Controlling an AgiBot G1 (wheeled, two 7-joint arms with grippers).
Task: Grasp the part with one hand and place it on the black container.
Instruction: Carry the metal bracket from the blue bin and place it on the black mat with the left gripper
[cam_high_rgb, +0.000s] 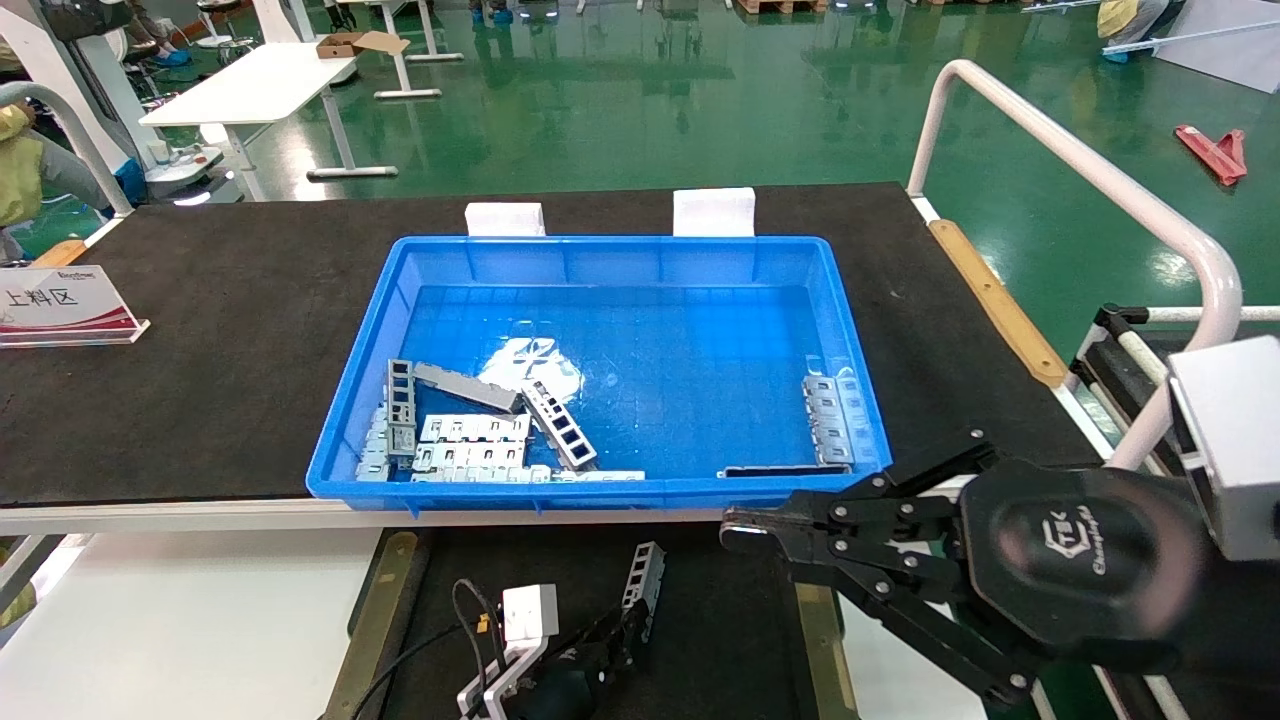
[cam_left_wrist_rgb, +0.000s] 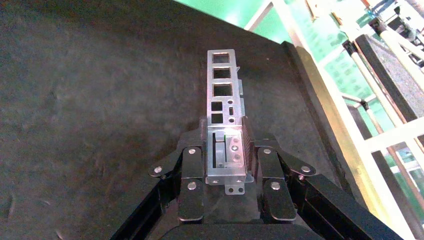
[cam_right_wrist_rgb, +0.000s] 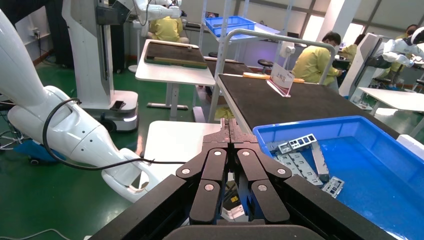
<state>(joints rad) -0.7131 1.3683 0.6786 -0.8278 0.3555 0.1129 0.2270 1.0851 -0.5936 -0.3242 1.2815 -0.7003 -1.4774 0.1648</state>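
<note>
1. The left gripper (cam_high_rgb: 622, 622), at the bottom centre of the head view, has its jaws clamped on the part (cam_high_rgb: 645, 586), a slim silver-grey metal channel strip with a row of rectangular cut-out windows.
2. In the left wrist view the left gripper (cam_left_wrist_rgb: 226, 160) pinches the near end of that strip (cam_left_wrist_rgb: 223, 95) between two black fingers (cam_left_wrist_rgb: 192, 172), and the rest of the strip juts out past the fingertips.
3. The strip lies over the black container (cam_high_rgb: 700, 620), a flat matte black tray edged by tan-brass strips on both sides, in the lower middle of the head view. Whether the strip touches the tray surface cannot be told.
4. The left wrist view shows the tray's dark surface (cam_left_wrist_rgb: 90, 110) filling the left and centre of the frame beneath the strip.
5. The right gripper (cam_high_rgb: 735, 530) hangs at the lower right of the head view, just in front of the crate's near rim, with its jaws closed together and holding nothing.
6. The right wrist view shows the same right gripper (cam_right_wrist_rgb: 229, 131) with its tips meeting at a point.
7. A blue rectangular plastic crate (cam_high_rgb: 600, 250) sits on the black-matted counter (cam_high_rgb: 200, 330) in the middle of the head view.
8. Several more silver metal strips and plates (cam_high_rgb: 470, 440) lie in the crate's lower left corner, and a few more (cam_high_rgb: 830, 420) along its right wall.
</note>
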